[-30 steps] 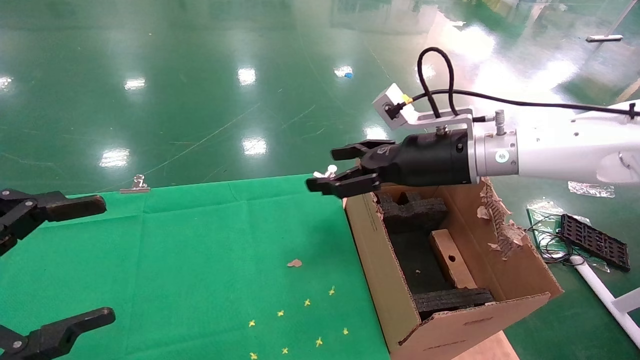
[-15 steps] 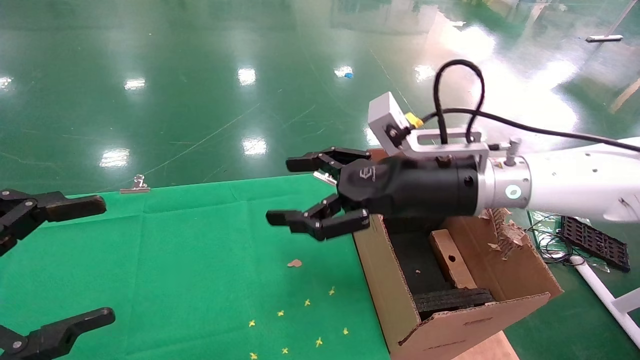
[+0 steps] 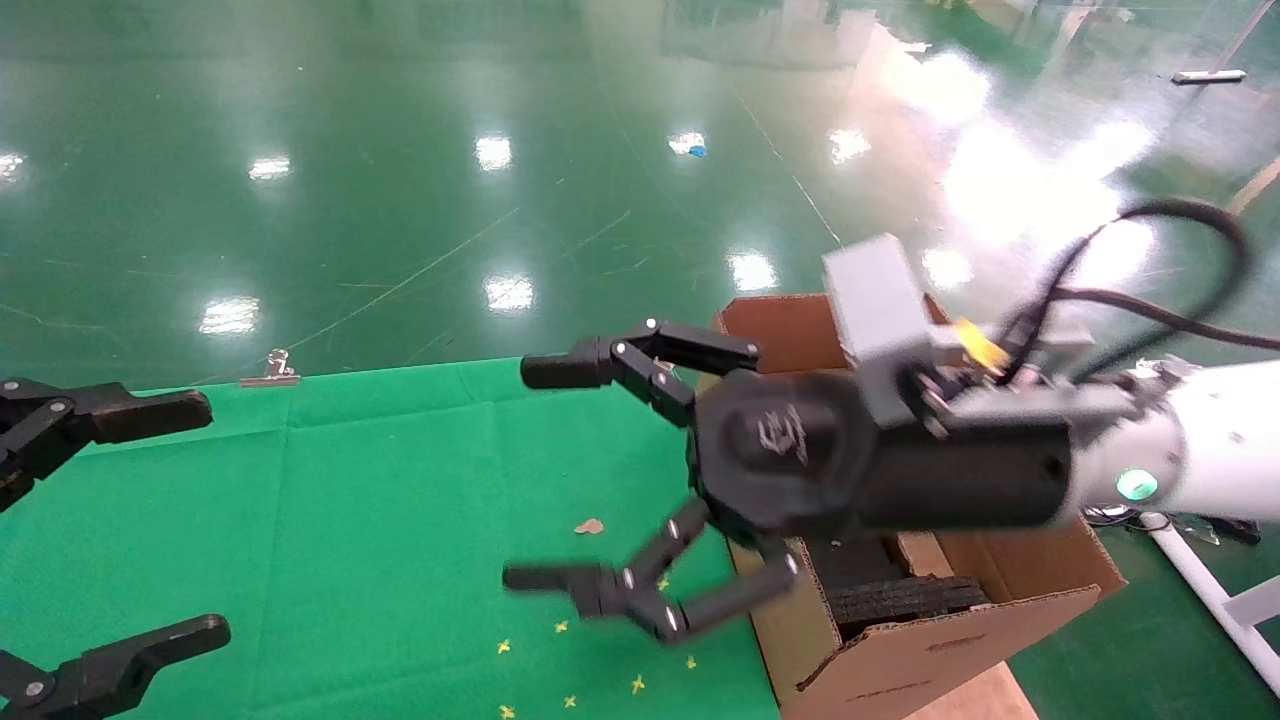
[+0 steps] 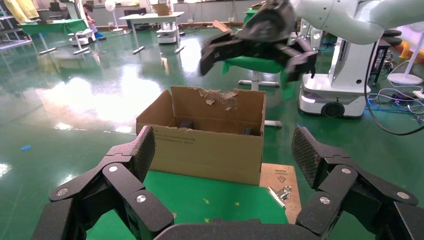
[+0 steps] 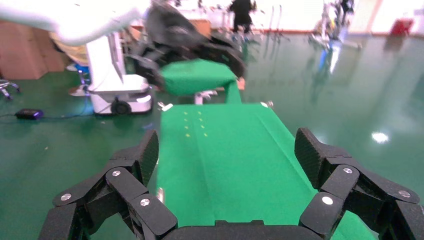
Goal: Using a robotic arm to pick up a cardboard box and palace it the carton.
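Robotic arm [image 4: 325, 17] above carton [image 4: 210, 135]

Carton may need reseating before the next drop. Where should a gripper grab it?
Probably best: pinch the carton by the top edge of its printed wall facing the green table, coming down from above. That edge is straight and intact. The opposite torn flap is ragged, and the foam blocks crowd the inside.
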Controlling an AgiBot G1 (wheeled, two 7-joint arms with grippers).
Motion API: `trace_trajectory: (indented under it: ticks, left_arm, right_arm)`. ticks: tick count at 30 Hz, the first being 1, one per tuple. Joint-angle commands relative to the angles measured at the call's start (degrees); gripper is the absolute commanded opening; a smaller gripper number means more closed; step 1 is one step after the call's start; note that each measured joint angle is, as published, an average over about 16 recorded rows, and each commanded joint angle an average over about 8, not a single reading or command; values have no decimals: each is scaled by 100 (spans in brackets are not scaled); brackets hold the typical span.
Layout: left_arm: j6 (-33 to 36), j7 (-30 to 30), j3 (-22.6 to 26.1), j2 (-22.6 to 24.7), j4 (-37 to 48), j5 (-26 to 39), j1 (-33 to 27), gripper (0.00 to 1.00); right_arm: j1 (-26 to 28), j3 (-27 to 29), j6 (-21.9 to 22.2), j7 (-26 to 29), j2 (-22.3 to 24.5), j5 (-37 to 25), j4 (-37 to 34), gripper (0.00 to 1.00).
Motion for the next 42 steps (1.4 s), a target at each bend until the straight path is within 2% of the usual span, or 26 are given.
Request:
trace_trajectory:
  ticks: [1, 5, 42]
  left_arm:
    - [0, 0, 0, 0, 0, 0, 0, 100]
    - [-1, 1, 1, -1, 1, -1, 1, 100]
    - [-2, 1, 0, -1, 1, -2, 0, 100]
  right_arm:
    - [-195, 229, -65, -73, 29, 79, 200, 100]
    - [-319, 375, -107, -105, 45, 137, 322, 100]
    - [-117, 136, -40, -53, 23, 47, 118, 100]
